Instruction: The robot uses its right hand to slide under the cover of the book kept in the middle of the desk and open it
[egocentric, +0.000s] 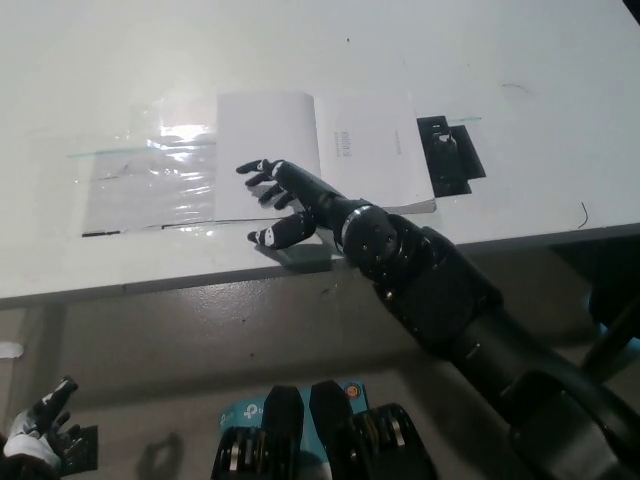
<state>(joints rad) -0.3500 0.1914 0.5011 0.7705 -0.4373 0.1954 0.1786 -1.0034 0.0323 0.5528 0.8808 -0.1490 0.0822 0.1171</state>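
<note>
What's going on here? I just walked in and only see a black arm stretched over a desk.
The robot is opening a book on the white desk. The book lies open and flat, its cover turned over to the left. The black right hand is over the lower part of that cover, fingers spread and holding nothing. The white left hand rests low at the robot's side, below the desk. A black clip-like thing lies just right of the book.
</note>
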